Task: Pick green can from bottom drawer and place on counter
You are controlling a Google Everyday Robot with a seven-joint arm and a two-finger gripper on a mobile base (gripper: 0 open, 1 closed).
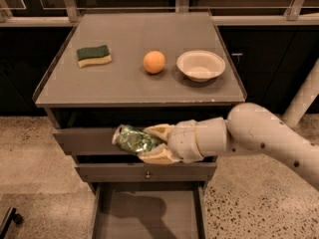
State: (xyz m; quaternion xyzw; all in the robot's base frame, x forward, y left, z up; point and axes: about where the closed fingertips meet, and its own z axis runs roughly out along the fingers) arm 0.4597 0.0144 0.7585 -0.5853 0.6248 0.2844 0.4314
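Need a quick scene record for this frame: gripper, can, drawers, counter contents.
gripper: in front of the top drawer, below the counter edge, shut on the green can
green can: held on its side in the air, off the counter
bottom drawer: pulled open
counter: sponge at left, orange at centre, bowl at right
task stage: can out of drawer, not yet placed
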